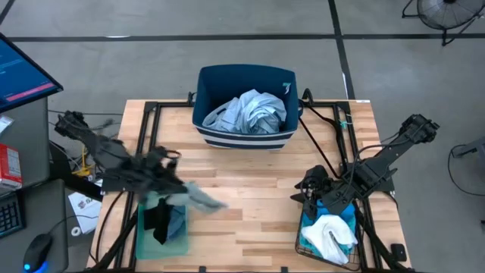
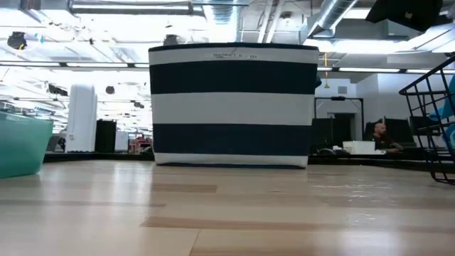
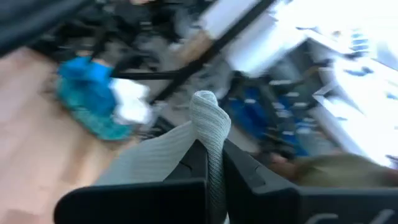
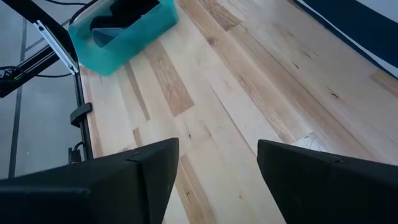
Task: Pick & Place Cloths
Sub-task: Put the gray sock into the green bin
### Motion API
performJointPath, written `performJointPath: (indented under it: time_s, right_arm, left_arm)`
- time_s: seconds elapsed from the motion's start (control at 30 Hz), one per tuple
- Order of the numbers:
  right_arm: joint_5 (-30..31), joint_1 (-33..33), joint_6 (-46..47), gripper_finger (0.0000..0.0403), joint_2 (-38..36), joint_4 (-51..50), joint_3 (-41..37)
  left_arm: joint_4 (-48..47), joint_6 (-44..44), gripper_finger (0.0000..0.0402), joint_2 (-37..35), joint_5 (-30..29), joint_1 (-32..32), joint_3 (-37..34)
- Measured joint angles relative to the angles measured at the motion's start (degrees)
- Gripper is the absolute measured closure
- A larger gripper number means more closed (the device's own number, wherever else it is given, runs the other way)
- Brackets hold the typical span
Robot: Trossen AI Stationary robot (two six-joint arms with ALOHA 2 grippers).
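My left gripper (image 1: 180,186) is above the pale green tray (image 1: 144,241) at the table's near left, shut on a grey-blue cloth (image 1: 203,197). A small black cloth (image 1: 159,221) and a blue one (image 1: 177,224) lie in the tray. The pale blue-white shirt (image 1: 254,112) lies heaped in the navy bin with white stripes (image 1: 208,80) at the far middle. My right gripper (image 4: 217,155) hangs open over bare table, beside a wire basket (image 1: 303,244) that holds bright blue (image 1: 339,206) and white (image 1: 327,233) cloths. My left gripper pinches a fold of the grey-blue cloth (image 3: 210,134) between its two fingers (image 3: 245,168). A rounded hump of the cloth sticks out past the fingertips. The rest trails away beside the gripper, over the tray's far right corner; I cannot tell whether its end touches anything.
The striped bin (image 2: 233,107) stands upright at the far middle. The tray (image 2: 21,146) and the wire basket (image 2: 434,121) flank a stretch of bare wood (image 1: 258,197) between them. Cables run along the table's far right corner (image 1: 333,121).
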Motion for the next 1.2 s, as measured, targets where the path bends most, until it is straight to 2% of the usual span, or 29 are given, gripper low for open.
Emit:
performJointPath:
  time_s: [0.17,0.3,0.47,0.7,0.87,1.2]
  right_arm:
    - [0.0,0.0,0.0,0.0189,0.0,0.0,0.0]
    - [0.0,-0.4,0.0,0.0189,0.0,0.0,0.0]
    - [0.0,-0.9,0.0,0.0189,0.0,0.0,0.0]
    - [0.0,-2.3,0.0,0.0189,0.0,-0.8,0.0]
    - [0.0,-2.9,0.0,0.0189,0.0,-1.5,0.0]
    - [0.0,-3.0,-0.2,0.0189,0.0,-1.9,0.0]
  left_arm:
    - [-6.3,-6.3,0.0401,-7.5,0.4,-5.5,0.0]
    - [-16.8,-16.8,0.0401,-8.8,0.4,-10.9,0.0]
    - [-30.7,-30.3,0.0401,-6.2,0.6,-18.1,0.0]
    - [-46.2,-38.6,0.0401,1.9,-0.6,-22.6,0.0]
    - [-50.4,-38.8,0.0401,9.0,-1.8,-22.5,-0.1]
    - [-45.6,-47.4,0.0401,20.5,-1.0,-22.7,-8.8]
